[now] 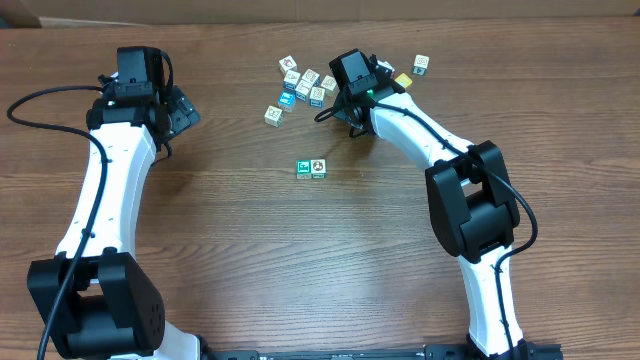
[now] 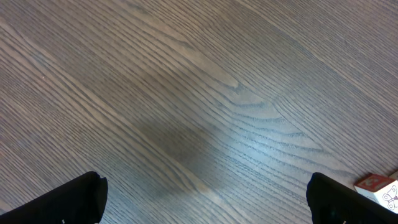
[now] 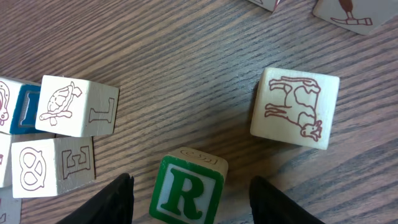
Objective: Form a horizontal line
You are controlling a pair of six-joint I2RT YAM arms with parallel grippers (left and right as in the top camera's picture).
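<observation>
Right wrist: right end effector open around green "R" cube; left end effector wide, empty.

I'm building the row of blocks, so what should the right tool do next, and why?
Likely close the right tool on the green R block, which sits untouched between the open jaws; the horizontal line holds only two cubes.
</observation>
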